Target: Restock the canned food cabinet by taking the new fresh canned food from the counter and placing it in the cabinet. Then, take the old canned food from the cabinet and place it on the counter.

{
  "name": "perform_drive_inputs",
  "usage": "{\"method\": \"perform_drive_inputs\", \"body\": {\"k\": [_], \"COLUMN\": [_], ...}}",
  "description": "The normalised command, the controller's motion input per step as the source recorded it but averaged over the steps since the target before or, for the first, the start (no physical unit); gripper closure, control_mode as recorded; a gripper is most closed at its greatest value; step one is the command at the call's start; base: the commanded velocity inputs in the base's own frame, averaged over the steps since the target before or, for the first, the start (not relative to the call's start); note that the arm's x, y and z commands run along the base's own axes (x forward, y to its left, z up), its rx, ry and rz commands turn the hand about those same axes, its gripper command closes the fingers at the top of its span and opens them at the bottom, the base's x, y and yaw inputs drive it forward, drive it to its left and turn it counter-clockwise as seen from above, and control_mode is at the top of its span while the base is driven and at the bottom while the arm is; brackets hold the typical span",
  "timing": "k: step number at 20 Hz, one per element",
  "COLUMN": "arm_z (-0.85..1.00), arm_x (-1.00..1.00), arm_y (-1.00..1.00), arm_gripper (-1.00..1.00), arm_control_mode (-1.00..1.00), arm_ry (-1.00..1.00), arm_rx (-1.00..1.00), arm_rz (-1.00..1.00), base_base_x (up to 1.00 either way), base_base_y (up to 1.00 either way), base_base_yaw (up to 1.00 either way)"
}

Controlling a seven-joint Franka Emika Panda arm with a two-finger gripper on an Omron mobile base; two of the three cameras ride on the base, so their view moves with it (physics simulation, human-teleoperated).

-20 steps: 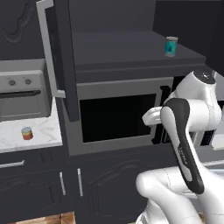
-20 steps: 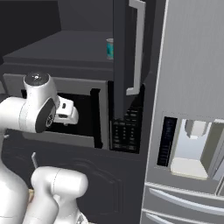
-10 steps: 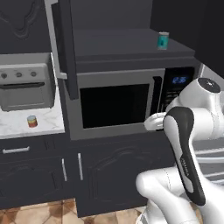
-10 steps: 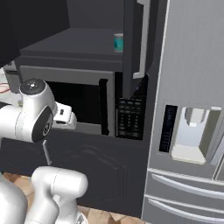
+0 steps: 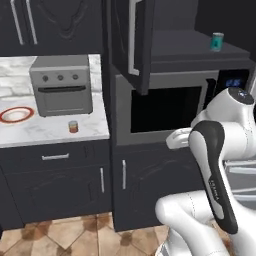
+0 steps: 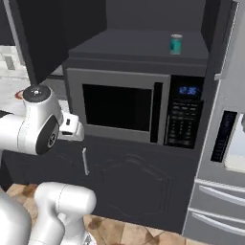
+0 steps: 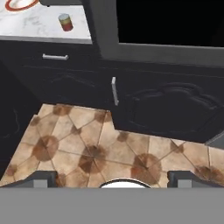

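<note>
The new fresh canned food (image 5: 73, 127), red-orange with a yellow band, stands near the front edge of the marble counter (image 5: 45, 132), in front of the toaster oven. It also sits on the counter at the top left of the hand view (image 7: 65, 22). The old canned food (image 5: 217, 42) (image 6: 176, 43), teal, stands on the shelf of the cabinet (image 5: 185, 50) above the microwave. The cabinet's door (image 5: 125, 45) hangs open. My gripper (image 7: 113, 178) is open and empty, low in front of the lower cupboards, pointing down at the tiled floor.
A grey toaster oven (image 5: 62, 91) and a red-rimmed plate (image 5: 15, 115) sit on the counter. The microwave (image 6: 122, 106) is built in under the cabinet shelf. A steel fridge (image 6: 225, 143) stands to its right. Dark drawers and doors (image 7: 153, 109) stand below.
The whole picture has shifted, so the base has driven: the counter with the toaster oven and the red-orange can has come into fuller view. The gripper stays open.
</note>
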Motion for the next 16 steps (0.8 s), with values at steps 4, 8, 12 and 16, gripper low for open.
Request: {"method": "perform_drive_inputs", "body": {"k": [4, 8, 12, 16], "arm_z": [0.0, 0.0, 0.0, 0.0], "arm_x": [0.0, 0.0, 0.0, 0.0], "arm_y": [0.0, 0.0, 0.0, 0.0], "arm_gripper": [-1.0, -1.0, -1.0, -1.0], "arm_control_mode": [1.0, 1.0, 1.0, 1.0], "arm_ry": [0.0, 0.0, 0.0, 0.0], "arm_rx": [0.0, 0.0, 0.0, 0.0], "arm_rz": [0.0, 0.0, 0.0, 0.0], "base_base_x": [-0.09, -0.05, 0.29, 0.63], "base_base_y": [0.98, 0.97, 0.45, 0.04], "base_base_yaw": [0.01, 0.01, 0.0, 0.0]}}
